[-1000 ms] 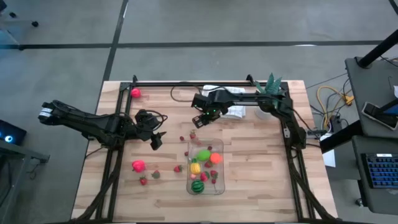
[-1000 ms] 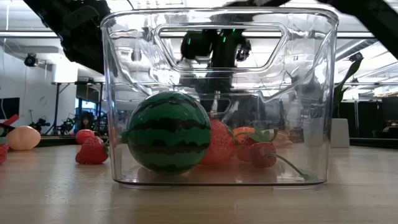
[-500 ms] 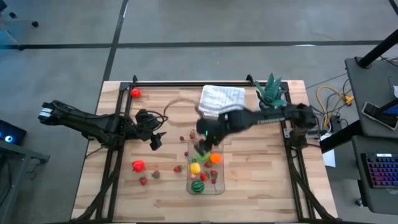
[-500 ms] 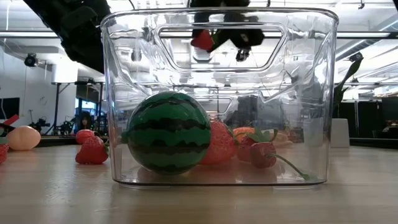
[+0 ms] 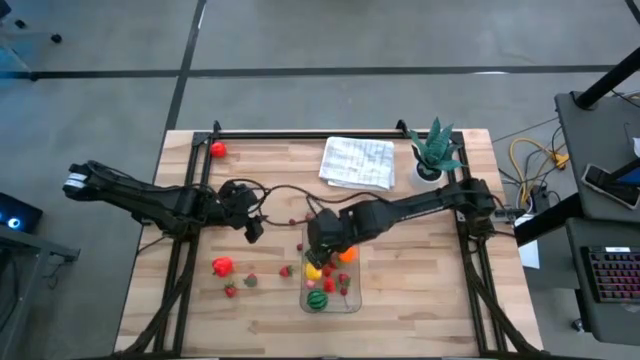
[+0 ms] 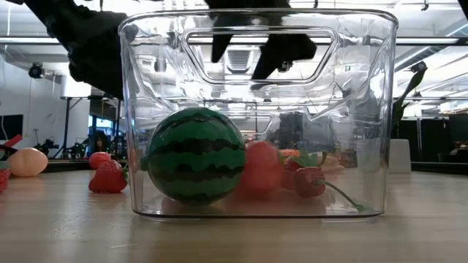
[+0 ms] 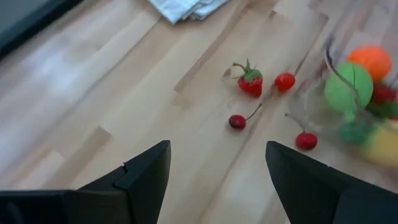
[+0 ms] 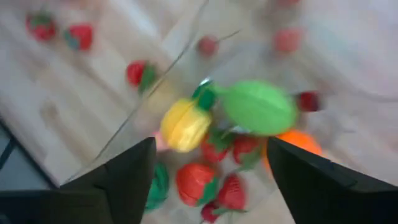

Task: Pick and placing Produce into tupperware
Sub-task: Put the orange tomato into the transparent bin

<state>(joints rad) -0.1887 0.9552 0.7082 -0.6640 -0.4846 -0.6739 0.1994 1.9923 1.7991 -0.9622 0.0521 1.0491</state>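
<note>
A: Right gripper (image 5: 322, 240) position?

B: Over the far end of the tupperware (image 5: 352, 298), just above its rim. In the low view its two fingers (image 6: 223, 45) hang spread inside the top of the clear walls, nothing between them. The right wrist view agrees — fingers wide, empty, looking down on the contents.

A: Contents of the container?

B: Striped melon (image 6: 195, 155) at the near end, a yellow fruit (image 8: 185, 124), a lime-green one (image 8: 260, 107), an orange one (image 8: 292, 142), and several strawberries (image 8: 193, 183) on the floor of it.

A: Left gripper (image 5: 251, 224)?

B: Well above the table (image 5: 420, 300), left of the tupperware and apart from it. Fingers parted with a clear gap, holding nothing — the left wrist view shows bare wood between them.

A: Produce outside the container?

B: A strawberry (image 7: 250, 81) and small red pieces (image 7: 237, 121) just beyond the left fingers, near the container's corner. A pink-red fruit (image 5: 222, 266) and more small red ones toward the near left. One red fruit (image 5: 217, 150) at the far left corner.

A: Other items?

B: White cloth (image 5: 358, 162) and potted plant (image 5: 433, 150) along the far edge.
</note>
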